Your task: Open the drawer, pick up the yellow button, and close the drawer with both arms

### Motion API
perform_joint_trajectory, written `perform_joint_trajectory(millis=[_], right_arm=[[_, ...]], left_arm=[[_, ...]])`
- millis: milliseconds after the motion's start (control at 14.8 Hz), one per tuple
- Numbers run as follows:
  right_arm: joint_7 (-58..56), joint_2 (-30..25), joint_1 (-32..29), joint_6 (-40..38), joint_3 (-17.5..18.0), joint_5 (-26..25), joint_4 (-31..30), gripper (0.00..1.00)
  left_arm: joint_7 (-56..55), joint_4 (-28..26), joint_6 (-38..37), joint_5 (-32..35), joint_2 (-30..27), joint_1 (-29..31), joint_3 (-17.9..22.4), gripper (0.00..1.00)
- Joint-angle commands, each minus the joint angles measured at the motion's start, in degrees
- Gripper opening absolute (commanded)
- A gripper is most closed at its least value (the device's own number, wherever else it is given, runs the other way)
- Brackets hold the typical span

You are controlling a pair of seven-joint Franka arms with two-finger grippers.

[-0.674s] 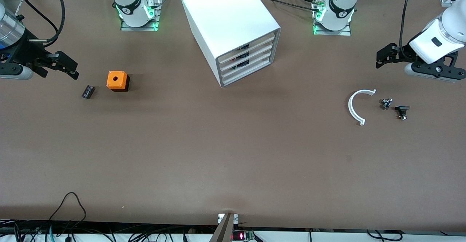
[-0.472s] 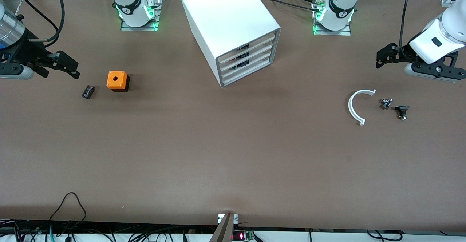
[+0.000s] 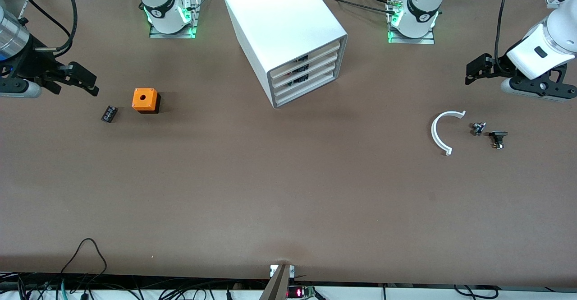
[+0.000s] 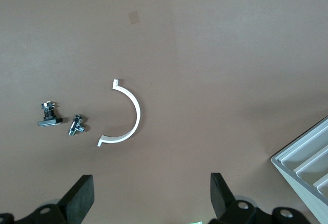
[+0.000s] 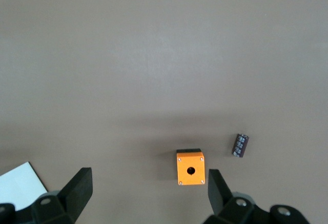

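While our right gripper shifts slightly, left gripper waiting, both jaws apart, the drawer stays shut.

Nothing here you can actually read, no words, brand names or numbers anywhere. Closest thing to a sign is a small round logo mark on the black band of each arm's base, the right arm and the left arm, but it's too small to make out. The little black component has some pale marks on it that could be print, can't tell what they say.
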Motion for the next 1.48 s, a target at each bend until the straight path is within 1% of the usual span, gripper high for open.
perform_joint_trajectory(millis=[0,67,135,270,337,404,607,742,809,944,1011,1146,1281,1416], right_arm=[[-1.22,1.24,-0.49,-0.23,0.13,1.35,-0.45,1.0],[-1.4,2.98,-0.49,-0.4,0.13,1.26,-0.11,1.0],[-1.66,3.61,-0.58,-0.23,0.21,1.26,-0.19,1.0],[-2.1,5.45,-0.41,0.47,0.21,1.35,-0.02,1.0],[-2.1,6.51,-0.32,2.04,0.21,1.43,-0.01,1.0],[-2.1,7.47,-0.32,3.19,0.21,1.61,0.07,1.0],[-1.4,10.2,0.12,6.27,0.56,1.61,0.86,1.0],[-0.96,13.27,0.47,6.71,0.83,2.22,2.7,1.0],[-0.87,15.2,0.82,6.89,0.83,2.31,4.54,1.0],[1.4,19.42,1.0,6.89,0.92,2.32,8.84,1.0],[2.63,21.44,1.52,6.81,0.92,2.31,11.21,1.0],[3.96,24.08,2.67,6.72,0.92,2.14,13.69,1.0],[6.58,26.11,3.63,6.8,0.92,1.96,15.62,1.0],[9.75,27.52,4.78,6.72,0.83,1.53,17.21,1.0]], left_arm=[[0.25,1.8,-2.75,0.04,0.71,0.11,-0.03,1.0],[0.25,1.97,-6.07,-1.18,0.71,0.11,-0.03,1.0],[0.34,1.97,-9.24,-3.02,0.71,0.11,-0.03,1.0],[1.38,1.97,-15.3,-3.74,0.71,-0.68,-0.29,1.0],[2.52,1.97,-16.9,-4.18,0.62,-0.77,-0.47,1.0],[4.01,1.97,-17.87,-6.27,0.62,-0.86,-0.38,1.0],[9.12,1.88,-19.72,-14.27,1.76,-1.21,-0.38,1.0],[9.39,1.27,-19.73,-19.45,3.69,-2.79,-0.64,1.0],[9.56,0.92,-19.64,-24.0,5.26,-2.88,-0.65,1.0],[10.97,0.83,-17.89,-32.18,10.26,-2.97,-0.73,0.99],[11.84,0.74,-15.36,-35.79,12.55,-3.23,-0.82,0.99],[16.4,0.74,-12.27,-41.07,17.04,-3.41,-1.87,0.99],[21.58,0.74,-10.07,-44.86,21.43,-3.41,-2.14,0.99],[26.77,-0.22,-6.74,-49.34,24.25,-3.5,-3.01,0.99]])
